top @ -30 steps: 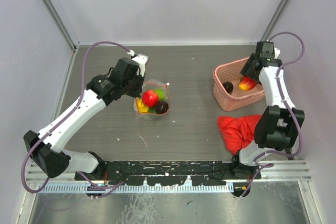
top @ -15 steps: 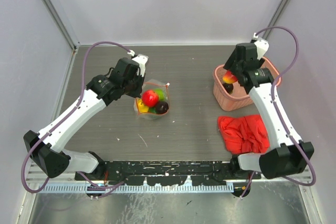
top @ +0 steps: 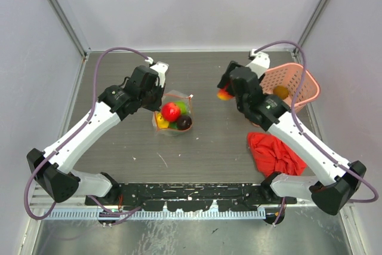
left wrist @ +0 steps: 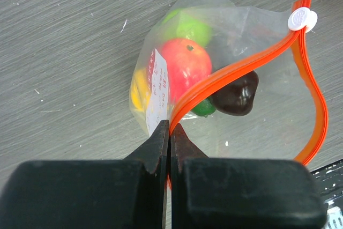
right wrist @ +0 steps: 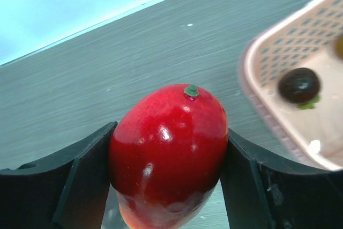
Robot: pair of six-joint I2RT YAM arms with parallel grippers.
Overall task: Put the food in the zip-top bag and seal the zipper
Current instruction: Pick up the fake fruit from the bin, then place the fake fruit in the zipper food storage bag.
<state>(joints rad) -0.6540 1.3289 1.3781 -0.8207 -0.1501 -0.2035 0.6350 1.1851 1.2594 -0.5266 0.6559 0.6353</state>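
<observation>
Two robot arms, a left arm (top: 83, 129) and a right arm (top: 301, 143). One clear bag (left wrist: 257, 41) with four toy fruits showing: green fruit (left wrist: 187, 28), red apple (left wrist: 185, 68), yellow fruit (left wrist: 138, 87), brown fruit (left wrist: 236, 95). One red mango (right wrist: 169, 154). One pink basket (top: 300, 80) with a dark fruit (right wrist: 299, 85) and an orange fruit (top: 280, 91). One red cloth (top: 268, 150).

Bright, even light — soft shadows, basket (right wrist: 284, 52) rim blurred.

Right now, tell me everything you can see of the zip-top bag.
The zip-top bag is clear thin plastic lying on the table, mouth gaping. Its orange zipper bows open in a loop, white slider at the far end, white label on one side. Red, green, yellow and dark brown fruits sit inside. The left end effector pinches the zipper.
</observation>
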